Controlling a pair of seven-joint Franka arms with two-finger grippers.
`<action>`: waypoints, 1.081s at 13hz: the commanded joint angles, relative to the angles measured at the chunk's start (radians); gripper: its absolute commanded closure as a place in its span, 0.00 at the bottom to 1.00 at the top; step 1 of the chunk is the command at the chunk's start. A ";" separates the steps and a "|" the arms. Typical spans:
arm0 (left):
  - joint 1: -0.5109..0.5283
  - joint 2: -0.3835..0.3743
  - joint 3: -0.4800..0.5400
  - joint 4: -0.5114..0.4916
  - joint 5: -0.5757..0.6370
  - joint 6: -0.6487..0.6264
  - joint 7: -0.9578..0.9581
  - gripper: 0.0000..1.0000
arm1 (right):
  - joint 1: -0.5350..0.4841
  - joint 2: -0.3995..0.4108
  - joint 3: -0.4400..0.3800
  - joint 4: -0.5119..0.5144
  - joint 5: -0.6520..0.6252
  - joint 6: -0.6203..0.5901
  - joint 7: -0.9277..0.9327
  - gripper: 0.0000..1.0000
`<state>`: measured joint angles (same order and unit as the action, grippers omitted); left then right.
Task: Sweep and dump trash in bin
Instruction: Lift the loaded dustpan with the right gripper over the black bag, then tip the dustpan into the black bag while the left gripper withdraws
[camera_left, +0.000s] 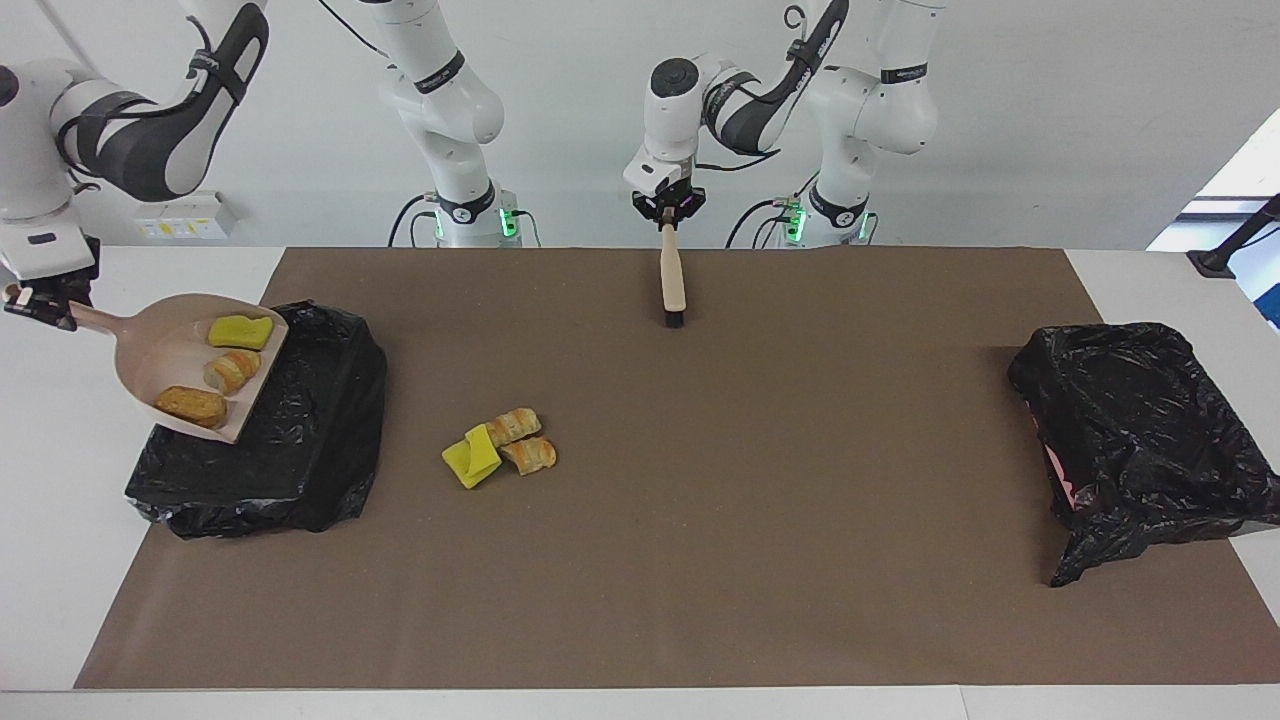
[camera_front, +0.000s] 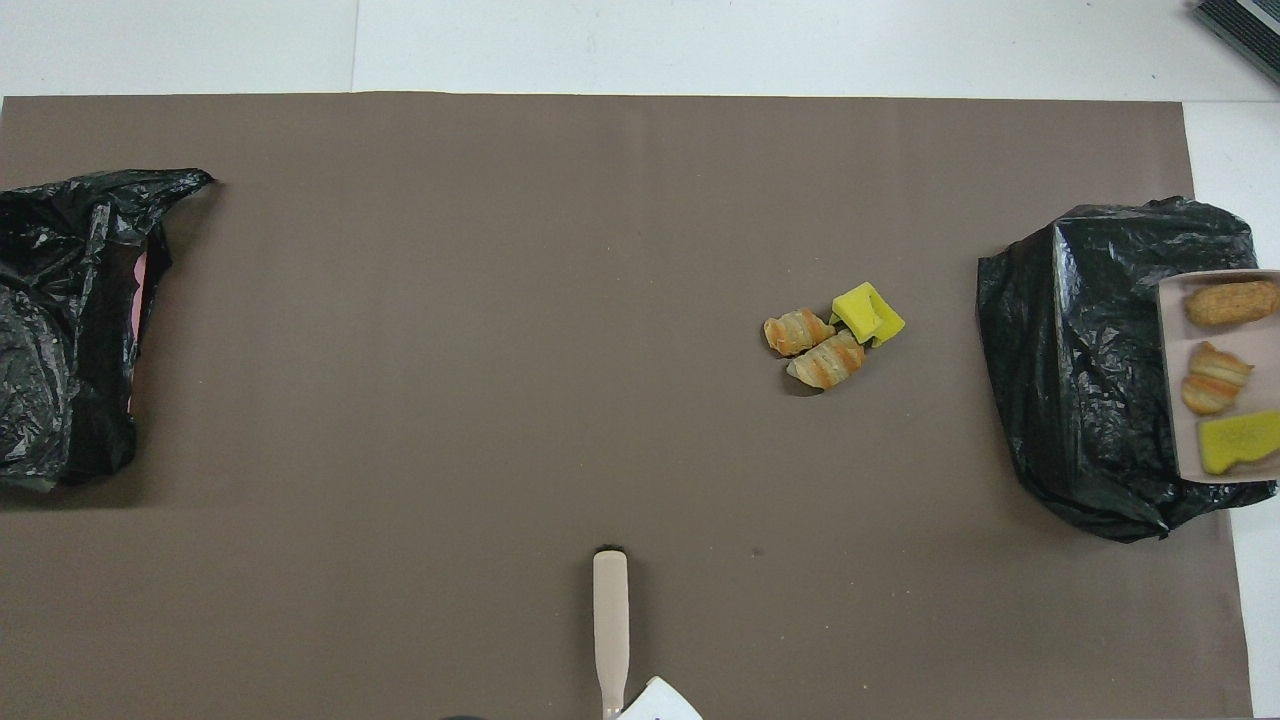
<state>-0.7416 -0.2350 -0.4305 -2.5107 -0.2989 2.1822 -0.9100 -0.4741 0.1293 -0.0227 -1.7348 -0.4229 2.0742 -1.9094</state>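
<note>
Trash x3 in dustpan over bin edge | x3 on mat

- Brown paper sheet: matt, smooth, over the white worktop.
- Bin liners: crinkled glossy black plastic.
- Dustpan: smooth beige plastic.
- Sponge piece: porous yellow foam.
- Brush: pale smooth handle.
</note>
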 joint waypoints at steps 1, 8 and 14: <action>-0.015 0.002 0.016 -0.008 0.017 0.011 0.028 0.55 | 0.005 0.012 0.012 0.011 -0.072 0.038 -0.056 1.00; 0.197 0.040 0.021 0.140 0.021 -0.117 0.109 0.00 | 0.035 0.018 0.015 -0.006 -0.117 0.142 -0.242 1.00; 0.502 0.048 0.022 0.387 0.162 -0.273 0.409 0.00 | 0.080 0.006 0.015 -0.002 -0.143 0.204 -0.258 1.00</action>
<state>-0.3231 -0.2083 -0.3976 -2.2280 -0.1672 2.0035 -0.5853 -0.3955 0.1479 -0.0083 -1.7332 -0.5263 2.2474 -2.1519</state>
